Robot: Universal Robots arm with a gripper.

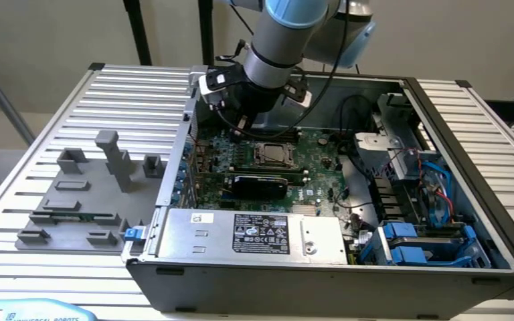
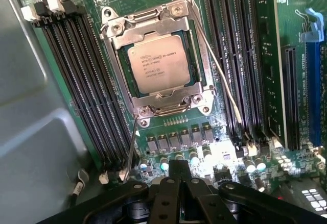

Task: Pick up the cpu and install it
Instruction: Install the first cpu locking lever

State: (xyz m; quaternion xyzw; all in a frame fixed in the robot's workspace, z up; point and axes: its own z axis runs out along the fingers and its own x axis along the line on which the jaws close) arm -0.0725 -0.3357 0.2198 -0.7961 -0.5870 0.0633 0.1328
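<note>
The cpu (image 2: 159,63), a flat square chip with a silvery top, lies seated in the motherboard socket, framed by the metal retention bracket (image 2: 153,26). In the exterior view the cpu (image 1: 270,152) sits at the middle of the green board inside the open computer case (image 1: 471,200). My gripper (image 2: 180,175) hovers above the board a short way off the socket, apart from the chip. Its black fingers (image 2: 173,178) are pressed together with nothing between them. In the exterior view the gripper (image 1: 243,126) hangs at the case's far side, near its left wall.
Black memory slots (image 2: 84,86) flank the socket on both sides. The silver power supply (image 1: 248,234) fills the case's near end, and blue drive cages (image 1: 417,247) and cables sit at its right. Grey tray blocks (image 1: 114,157) and a green memory stick (image 1: 83,216) lie on the slatted table.
</note>
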